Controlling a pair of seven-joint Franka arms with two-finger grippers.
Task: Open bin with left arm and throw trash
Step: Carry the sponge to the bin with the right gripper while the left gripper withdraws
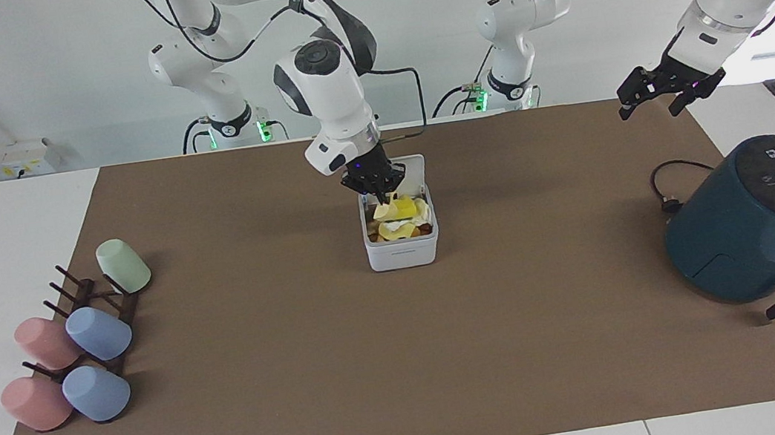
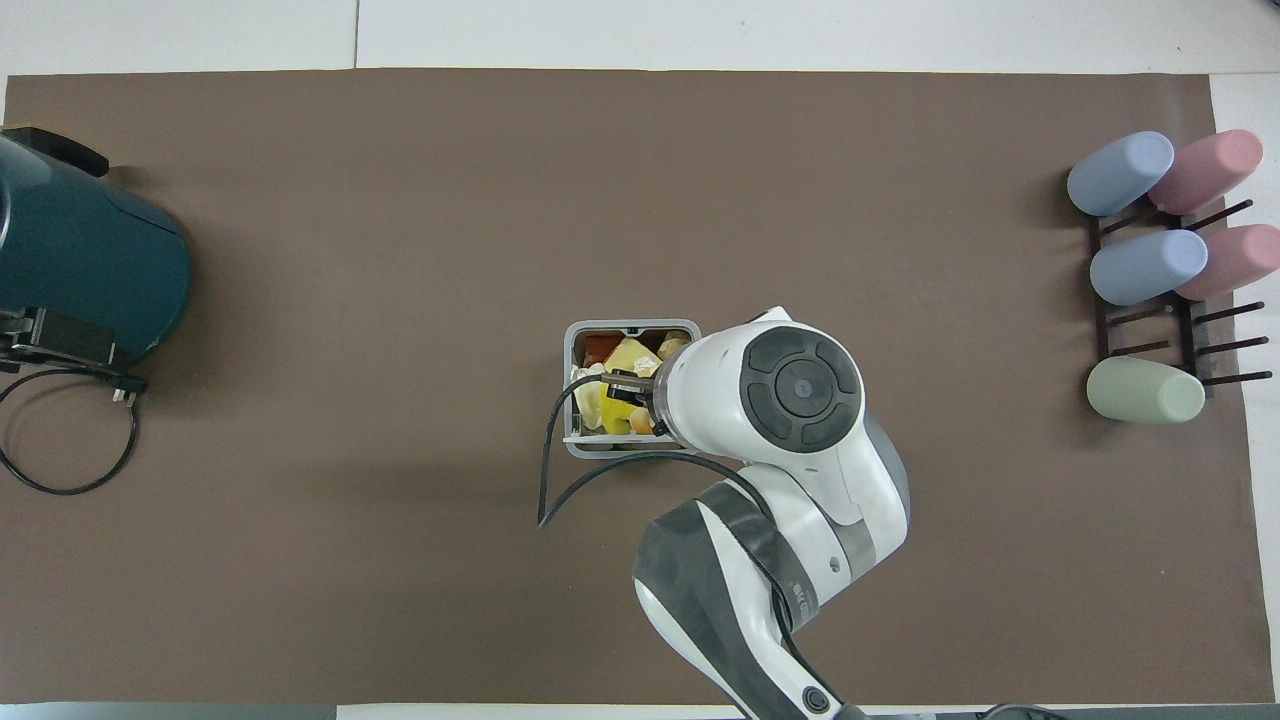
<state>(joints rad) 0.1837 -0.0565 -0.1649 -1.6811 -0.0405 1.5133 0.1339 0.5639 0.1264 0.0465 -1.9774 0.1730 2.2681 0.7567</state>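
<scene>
The white bin (image 1: 403, 253) stands mid-mat with its lid (image 1: 406, 168) hinged up, toward the robots. It is heaped with scraps: a bright yellow sponge piece (image 1: 405, 206) on top and a white paper wad (image 1: 398, 226) under it. My right gripper (image 1: 380, 192) is over the bin's opening, shut on a pale yellow block (image 1: 381, 212) that hangs at the heap. In the overhead view the right gripper (image 2: 622, 388) covers part of the bin (image 2: 630, 325). My left gripper (image 1: 651, 102) is open and empty, raised at the left arm's end of the mat.
A dark teal air fryer (image 1: 762, 217) with a black cord (image 1: 664, 188) sits at the left arm's end. A dark rack (image 1: 88, 302) with several pastel cups lies at the right arm's end. In the overhead view the left gripper (image 2: 55, 338) shows beside the fryer (image 2: 80, 270).
</scene>
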